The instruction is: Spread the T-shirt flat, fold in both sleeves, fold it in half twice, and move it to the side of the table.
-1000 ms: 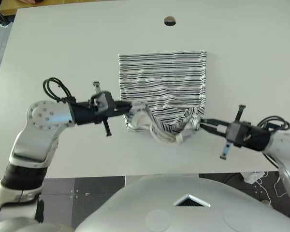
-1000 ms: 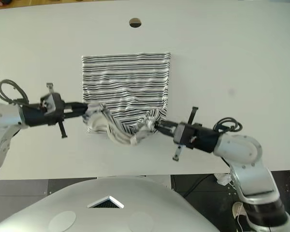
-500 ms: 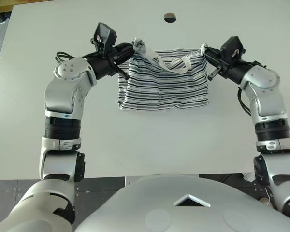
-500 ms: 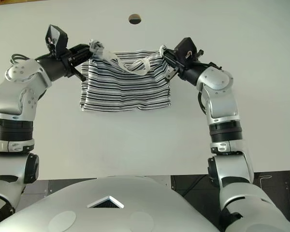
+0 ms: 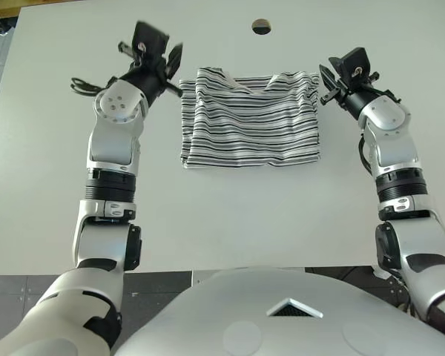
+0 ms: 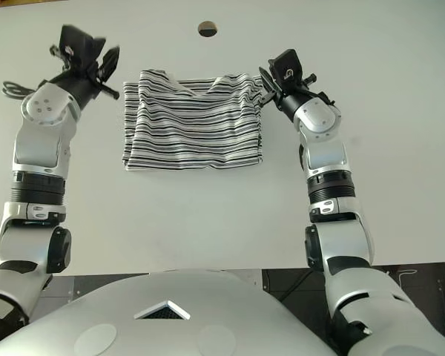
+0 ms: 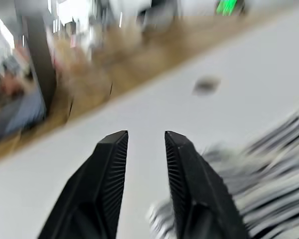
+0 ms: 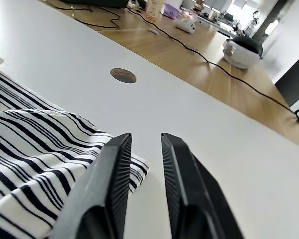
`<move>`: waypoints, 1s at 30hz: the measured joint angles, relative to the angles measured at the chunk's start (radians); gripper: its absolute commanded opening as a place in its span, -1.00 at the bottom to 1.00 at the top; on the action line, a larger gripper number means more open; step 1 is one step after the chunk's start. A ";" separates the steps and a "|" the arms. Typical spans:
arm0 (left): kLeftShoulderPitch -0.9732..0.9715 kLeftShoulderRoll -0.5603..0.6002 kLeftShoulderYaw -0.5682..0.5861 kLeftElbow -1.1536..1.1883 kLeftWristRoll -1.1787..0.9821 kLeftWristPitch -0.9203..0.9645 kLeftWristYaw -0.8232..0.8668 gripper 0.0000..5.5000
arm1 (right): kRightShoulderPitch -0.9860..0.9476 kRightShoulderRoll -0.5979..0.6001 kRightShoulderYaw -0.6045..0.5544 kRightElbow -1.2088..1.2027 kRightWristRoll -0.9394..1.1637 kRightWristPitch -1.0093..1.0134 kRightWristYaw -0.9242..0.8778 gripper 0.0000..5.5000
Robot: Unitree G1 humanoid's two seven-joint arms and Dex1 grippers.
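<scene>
My left gripper [image 7: 145, 136] and right gripper [image 8: 145, 137] stand open, empty, flanking the folded T-shirt [image 5: 248, 122] near the table's [image 5: 208, 222] far edge; grabbing only its rumpled top layer could undo the fold.

Light: bright and even from above; I see the white table [image 5: 222, 222] lit the same all across.
Shadows: one thin, soft line under the shirt's [image 5: 248, 119] near edge.
Left wrist: heavy blur over the stripes and room.
Right wrist: I get a washed-out bright patch [image 8: 235, 6] far back.
</scene>
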 measured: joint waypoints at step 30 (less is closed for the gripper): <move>0.297 0.328 -0.314 -0.362 0.160 0.229 -0.396 -0.96 | 0.377 -0.373 0.212 -0.483 -0.210 -0.108 0.326 -0.96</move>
